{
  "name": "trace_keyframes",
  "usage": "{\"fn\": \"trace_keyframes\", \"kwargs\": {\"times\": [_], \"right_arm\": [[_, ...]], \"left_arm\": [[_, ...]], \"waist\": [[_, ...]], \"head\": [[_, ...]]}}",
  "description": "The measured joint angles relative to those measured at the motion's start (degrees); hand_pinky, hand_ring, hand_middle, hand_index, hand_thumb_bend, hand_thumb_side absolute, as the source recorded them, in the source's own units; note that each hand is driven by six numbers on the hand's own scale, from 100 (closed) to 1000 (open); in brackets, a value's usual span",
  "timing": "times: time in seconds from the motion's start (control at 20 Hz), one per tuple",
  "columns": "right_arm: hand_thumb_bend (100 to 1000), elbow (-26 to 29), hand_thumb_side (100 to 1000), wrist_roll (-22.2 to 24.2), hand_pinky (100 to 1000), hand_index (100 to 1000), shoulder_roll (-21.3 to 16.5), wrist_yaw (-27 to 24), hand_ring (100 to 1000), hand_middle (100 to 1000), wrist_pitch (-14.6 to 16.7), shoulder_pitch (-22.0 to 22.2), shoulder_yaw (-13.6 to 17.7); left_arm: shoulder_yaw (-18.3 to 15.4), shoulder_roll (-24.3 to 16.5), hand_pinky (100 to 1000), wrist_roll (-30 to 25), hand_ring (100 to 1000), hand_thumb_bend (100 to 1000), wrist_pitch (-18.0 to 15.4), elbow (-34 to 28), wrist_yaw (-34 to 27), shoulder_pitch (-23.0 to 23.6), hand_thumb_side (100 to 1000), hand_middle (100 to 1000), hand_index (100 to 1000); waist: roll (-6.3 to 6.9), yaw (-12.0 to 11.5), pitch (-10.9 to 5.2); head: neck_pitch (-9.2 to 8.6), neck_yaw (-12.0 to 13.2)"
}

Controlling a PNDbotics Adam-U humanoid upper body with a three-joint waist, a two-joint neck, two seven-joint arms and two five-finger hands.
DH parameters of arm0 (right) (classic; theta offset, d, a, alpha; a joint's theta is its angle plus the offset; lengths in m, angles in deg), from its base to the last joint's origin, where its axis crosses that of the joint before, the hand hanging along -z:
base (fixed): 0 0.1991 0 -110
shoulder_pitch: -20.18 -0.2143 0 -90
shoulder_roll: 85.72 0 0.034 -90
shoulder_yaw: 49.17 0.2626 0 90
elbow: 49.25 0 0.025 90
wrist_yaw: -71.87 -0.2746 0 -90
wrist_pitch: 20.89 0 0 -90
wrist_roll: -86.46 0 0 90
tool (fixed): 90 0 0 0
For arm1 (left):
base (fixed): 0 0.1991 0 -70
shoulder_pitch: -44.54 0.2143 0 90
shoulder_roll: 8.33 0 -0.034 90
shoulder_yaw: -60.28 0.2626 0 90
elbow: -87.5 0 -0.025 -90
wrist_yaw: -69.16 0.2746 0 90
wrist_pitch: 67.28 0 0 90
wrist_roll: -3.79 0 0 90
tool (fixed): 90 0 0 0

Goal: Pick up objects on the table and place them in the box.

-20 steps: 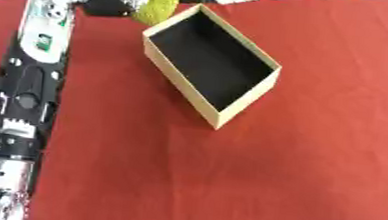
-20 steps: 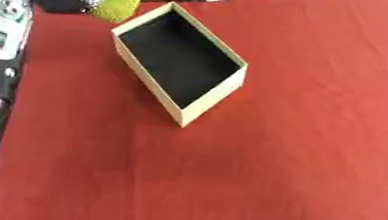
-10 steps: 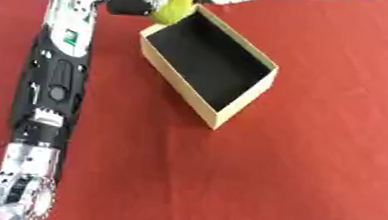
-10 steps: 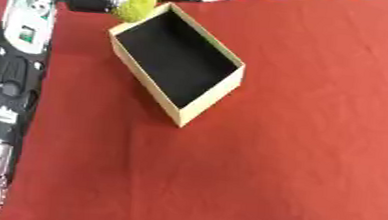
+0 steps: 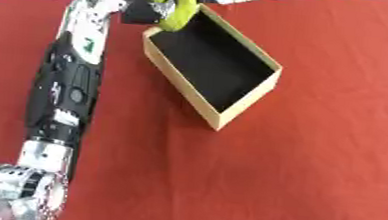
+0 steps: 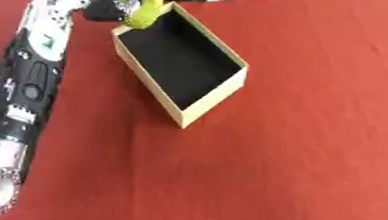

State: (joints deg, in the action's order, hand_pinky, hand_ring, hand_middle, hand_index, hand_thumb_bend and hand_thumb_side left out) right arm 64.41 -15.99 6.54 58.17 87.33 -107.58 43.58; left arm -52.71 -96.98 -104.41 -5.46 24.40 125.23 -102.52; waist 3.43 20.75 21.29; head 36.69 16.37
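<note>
- The bench (image 5: pixel 314 183), covered in plain red cloth, is lying bare across the whole near half and the right side, with no loose object showing on it.
- The robot's black and silver left arm (image 5: pixel 62 105) is stretching from the near left corner toward the far left, and it is now angled more to the right than a second ago, though part of that shift may be the camera tilting.
- The open tan cardboard box with a black inside (image 5: pixel 211 73) is sitting askew at the far middle, and it is holding nothing yet.
- The yellow-green ring-shaped soft object (image 6: pixel 139 1) is hanging just over the box's far left corner, partly overlapping the rim, where a second ago it was farther out beyond that corner.
- The left robot hand (image 5: pixel 160 9) is curling round the ring at the far end of the arm, though the exact finger placement is hard to make out.
- That shift suggests the carry is nearly done; the ring likely needs to come a little nearer, over the black floor, before letting go.
- The right robot hand is not showing in either view.
</note>
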Motion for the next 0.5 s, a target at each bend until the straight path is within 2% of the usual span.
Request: {"fn": "trace_keyframes", "kwargs": {"times": [0.15,0.25,0.4,0.45,0.5], "right_arm": [[100,0.0,590,-0.1,825,749,0.0,0.0,769,537,-0.1,0.1,0.0],[100,0.0,592,-0.2,825,749,0.0,0.0,770,537,-0.2,0.3,0.0],[100,0.0,594,-0.4,825,749,0.0,0.1,770,536,-0.4,0.5,0.0],[100,0.0,594,-0.4,825,749,0.0,0.2,770,536,-0.4,0.5,0.0],[100,0.0,594,-0.5,825,749,0.0,0.2,770,536,-0.4,0.5,0.0]], "left_arm": [[0.5,0.1,509,0.2,430,100,-0.8,0.0,-0.1,0.2,602,405,647],[0.7,0.4,554,-0.2,499,100,-1.4,0.2,-0.7,0.3,711,519,730],[0.9,0.5,689,-1.6,720,110,-2.8,0.6,-2.1,0.7,851,754,879],[1.0,0.5,711,-2.1,761,159,-3.4,0.7,-2.5,0.7,870,794,898],[1.1,0.5,716,-2.8,771,167,-4.0,0.8,-3.0,0.7,875,806,902]], "waist": [[0.00,0.0,0.00],[0.00,0.0,0.00],[0.02,0.0,0.00],[0.03,-0.1,0.00],[0.06,-0.1,0.00]], "head": [[0.00,-0.2],[-0.01,-0.2],[-0.02,-0.5],[-0.02,-0.5],[-0.02,-0.6]]}}
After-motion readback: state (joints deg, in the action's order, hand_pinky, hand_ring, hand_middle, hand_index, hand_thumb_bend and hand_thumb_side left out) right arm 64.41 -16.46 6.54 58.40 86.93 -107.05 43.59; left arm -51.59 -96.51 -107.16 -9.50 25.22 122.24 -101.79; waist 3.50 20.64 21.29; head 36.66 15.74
